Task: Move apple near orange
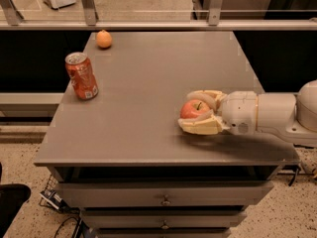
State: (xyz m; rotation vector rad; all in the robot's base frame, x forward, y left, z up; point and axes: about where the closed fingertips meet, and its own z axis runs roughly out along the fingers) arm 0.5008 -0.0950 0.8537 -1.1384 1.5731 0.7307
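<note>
The red-pink apple [194,109] sits on the grey table [148,83] at the right front. My gripper [192,111] reaches in from the right, with one cream finger [202,95] behind the apple and the other in front of it. Both fingers appear to touch the apple, which rests on the tabletop. The small orange [103,38] lies at the far left corner of the table, well away from the apple.
A red soda can [81,76] stands upright near the left edge, left of both the apple and the orange. A metal rail [158,25] runs behind the table's far edge. Drawers are below the front edge.
</note>
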